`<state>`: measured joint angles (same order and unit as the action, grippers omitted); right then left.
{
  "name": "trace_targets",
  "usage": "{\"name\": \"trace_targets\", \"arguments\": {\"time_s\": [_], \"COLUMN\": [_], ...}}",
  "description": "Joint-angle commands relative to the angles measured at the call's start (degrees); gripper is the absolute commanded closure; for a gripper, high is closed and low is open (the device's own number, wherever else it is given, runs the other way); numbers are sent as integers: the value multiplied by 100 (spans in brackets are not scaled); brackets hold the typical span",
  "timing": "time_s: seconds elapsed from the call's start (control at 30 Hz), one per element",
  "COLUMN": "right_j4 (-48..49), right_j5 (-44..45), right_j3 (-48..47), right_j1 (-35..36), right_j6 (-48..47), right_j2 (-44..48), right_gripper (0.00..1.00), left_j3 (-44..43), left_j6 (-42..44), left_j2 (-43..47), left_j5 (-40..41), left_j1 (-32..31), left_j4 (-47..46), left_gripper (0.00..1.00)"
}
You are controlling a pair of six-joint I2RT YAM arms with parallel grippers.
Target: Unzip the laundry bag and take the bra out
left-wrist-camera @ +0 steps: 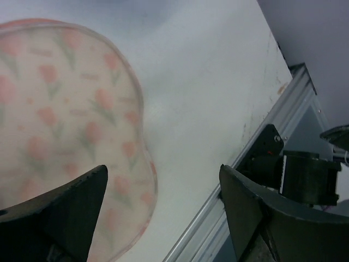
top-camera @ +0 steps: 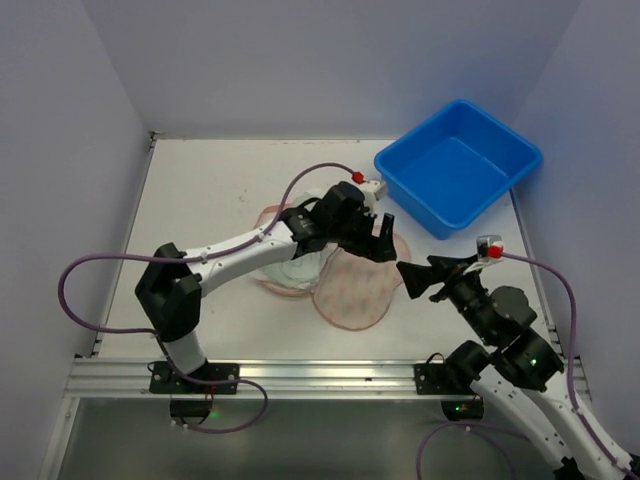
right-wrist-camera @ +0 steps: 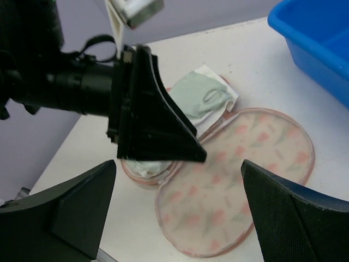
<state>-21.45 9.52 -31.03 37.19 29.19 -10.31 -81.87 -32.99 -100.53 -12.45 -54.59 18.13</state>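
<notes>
The laundry bag lies unzipped and open mid-table. Its printed lid (top-camera: 352,292) is flipped toward the right, and it also shows in the left wrist view (left-wrist-camera: 65,120) and the right wrist view (right-wrist-camera: 240,180). The pale green bra (right-wrist-camera: 199,95) lies in the white-lined base half (top-camera: 290,272), partly hidden under the left arm. My left gripper (top-camera: 383,240) is open and empty above the lid's far edge; it also shows in its own wrist view (left-wrist-camera: 163,191). My right gripper (top-camera: 407,280) is open and empty just right of the lid, and shows in its wrist view (right-wrist-camera: 177,169).
A blue plastic tub (top-camera: 458,165) stands at the back right, also in the right wrist view (right-wrist-camera: 322,38). The aluminium rail (top-camera: 320,375) runs along the table's near edge. The right arm's base (left-wrist-camera: 305,174) sits by that rail.
</notes>
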Motion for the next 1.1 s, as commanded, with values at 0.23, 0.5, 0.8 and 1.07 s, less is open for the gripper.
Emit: {"name": "trace_targets", "arguments": {"time_s": [0.23,0.5,0.8,1.07], "right_j4": [1169,1705,1671,1030], "right_j5": [-310,-696,-1461,-1988], "right_j3": [-912,-2493,-4313,-5422], "right_j1": [-10,-422,-616,-608], "right_j6": [509,166,-588,-1152], "right_j2": [-3273,-6426,-8776,-10411], "right_gripper": [1,4,20,21], "left_j3": [478,1479,3177,3221], "left_j6": [258,864,1260,1295], "left_j2": [1640,3082,4375,4472], "left_j5": [972,1216,2351,2273], "left_j1": [2503,4727,4923,4931], "left_j4": [1095,1264,375,384], "left_gripper": [0,0,0,0]}}
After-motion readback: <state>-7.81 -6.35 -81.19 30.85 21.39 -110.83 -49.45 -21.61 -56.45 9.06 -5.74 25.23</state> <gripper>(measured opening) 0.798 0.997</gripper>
